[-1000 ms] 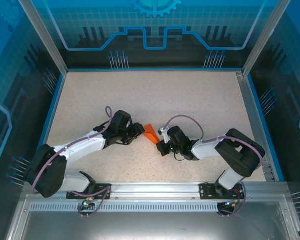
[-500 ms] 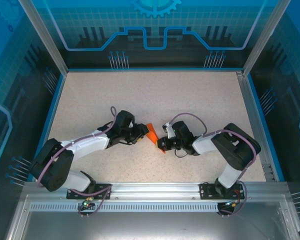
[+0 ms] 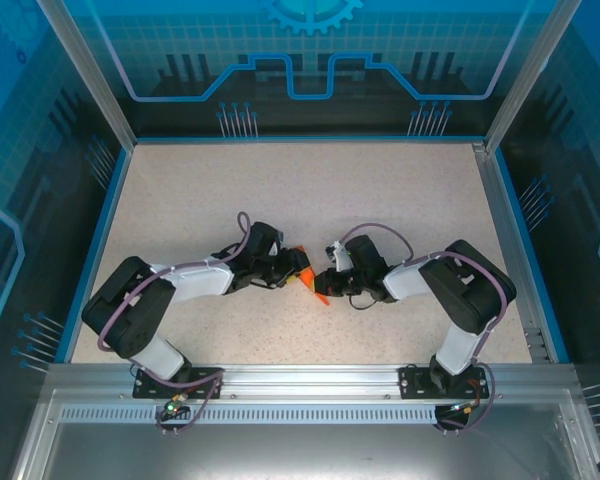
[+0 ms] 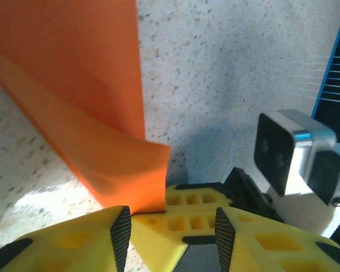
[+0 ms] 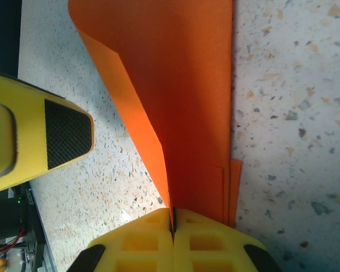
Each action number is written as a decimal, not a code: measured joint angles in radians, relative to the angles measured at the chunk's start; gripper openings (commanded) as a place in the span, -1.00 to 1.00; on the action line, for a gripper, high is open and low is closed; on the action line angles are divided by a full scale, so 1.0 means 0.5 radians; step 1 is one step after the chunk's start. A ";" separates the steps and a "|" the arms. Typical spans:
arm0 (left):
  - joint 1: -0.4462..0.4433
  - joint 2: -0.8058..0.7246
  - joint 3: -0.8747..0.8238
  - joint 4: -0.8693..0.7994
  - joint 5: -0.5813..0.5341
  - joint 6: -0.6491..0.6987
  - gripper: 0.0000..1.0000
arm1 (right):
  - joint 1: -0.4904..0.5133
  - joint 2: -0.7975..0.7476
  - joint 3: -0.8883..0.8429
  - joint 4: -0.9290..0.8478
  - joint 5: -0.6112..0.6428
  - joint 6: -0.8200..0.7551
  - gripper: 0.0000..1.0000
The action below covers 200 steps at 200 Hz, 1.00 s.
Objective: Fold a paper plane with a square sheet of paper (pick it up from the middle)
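Sheet: folded orange sheet (image 3: 307, 277), thin matte paper, a narrow wedge with sharp creases and stacked layers. It lies on the speckled beige table (image 3: 280, 190), just toward 6 o'clock of the table's centre. In the left wrist view one corner (image 4: 150, 170) curls up off the surface.

Right gripper (image 5: 173, 238): yellow ribbed fingers clenched on the edge of the sheet's raised flap, at the sheet's 3 o'clock.

Left gripper (image 3: 293, 268): at the sheet's 9 o'clock, jaws apart, nothing clamped. Its black textured pad (image 5: 68, 133) stands just beside the raised flap, not touching.

Against a second ago: the left gripper has closed in on the right one. The sheet, then an exposed wedge between them, is now mostly covered.
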<state>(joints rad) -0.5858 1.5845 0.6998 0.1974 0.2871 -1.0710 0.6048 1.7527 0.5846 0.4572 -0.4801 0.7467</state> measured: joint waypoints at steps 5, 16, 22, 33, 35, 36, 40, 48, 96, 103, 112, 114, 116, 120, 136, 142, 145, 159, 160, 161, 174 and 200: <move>0.000 0.011 0.004 0.020 0.000 0.000 -0.07 | -0.004 0.002 0.000 0.001 -0.002 0.008 -0.98; 0.000 0.040 0.012 0.053 0.000 0.001 -0.07 | -0.008 0.007 0.000 0.008 -0.011 0.027 -0.97; 0.000 0.054 0.014 0.069 0.000 0.001 -0.07 | -0.008 0.010 0.000 0.014 -0.015 0.037 -0.97; 0.000 0.085 0.017 0.101 0.000 0.002 -0.07 | -0.012 0.016 0.000 0.025 -0.025 0.063 -0.97; 0.000 0.091 0.018 0.108 0.000 0.002 -0.07 | -0.014 0.018 0.000 0.026 -0.029 0.066 -0.97; 0.000 0.093 0.018 0.111 0.000 0.002 -0.07 | -0.014 0.018 0.000 0.028 -0.031 0.068 -0.97; 0.000 0.105 0.018 0.126 0.000 0.002 -0.07 | -0.019 0.022 0.000 0.033 -0.037 0.080 -0.97; 0.000 0.127 0.018 0.153 0.000 0.002 -0.06 | -0.024 0.029 -0.001 0.047 -0.050 0.102 -0.97; 0.000 0.183 0.020 0.275 0.000 0.016 0.00 | -0.047 0.059 -0.021 0.130 -0.091 0.230 -0.98; 0.000 0.185 0.021 0.290 0.000 0.018 0.01 | -0.051 0.065 -0.023 0.145 -0.098 0.248 -0.98; 0.000 0.185 0.021 0.301 0.000 0.029 0.02 | -0.058 0.071 -0.031 0.166 -0.107 0.273 -0.98; 0.000 0.185 0.021 0.304 0.000 0.031 0.02 | -0.060 0.073 -0.032 0.170 -0.110 0.276 -0.98; 0.000 0.185 0.021 0.305 0.001 0.031 0.02 | -0.060 0.075 -0.033 0.176 -0.113 0.281 -0.98; 0.000 0.185 0.021 0.307 0.001 0.039 0.03 | -0.063 0.079 -0.034 0.184 -0.118 0.295 -0.97; 0.000 0.185 0.021 0.306 0.000 0.053 0.03 | -0.073 0.092 -0.037 0.207 -0.143 0.326 -0.97; 0.000 0.185 0.021 0.304 0.000 0.061 0.03 | -0.077 0.098 -0.037 0.214 -0.154 0.341 -0.97; 0.000 0.186 0.021 0.305 0.000 0.062 0.03 | -0.079 0.100 -0.037 0.219 -0.158 0.342 -0.96; 0.000 0.201 0.026 0.305 0.000 0.068 0.02 | -0.085 0.105 -0.042 0.234 -0.167 0.364 -0.94; 0.000 0.204 0.027 0.305 0.000 0.068 0.02 | -0.085 0.106 -0.042 0.235 -0.167 0.364 -0.94; 0.000 0.205 0.027 0.305 0.001 0.068 0.02 | -0.085 0.107 -0.042 0.236 -0.169 0.363 -0.94; 0.000 0.237 0.033 0.305 0.000 0.069 0.02 | -0.085 0.108 -0.043 0.242 -0.171 0.372 -0.92; 0.000 0.314 0.040 0.317 0.006 0.069 0.02 | -0.085 0.104 -0.044 0.240 -0.171 0.377 -0.85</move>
<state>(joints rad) -0.5858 1.7416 0.7200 0.3557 0.2901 -1.0367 0.5621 1.8046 0.5625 0.5770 -0.5655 0.9352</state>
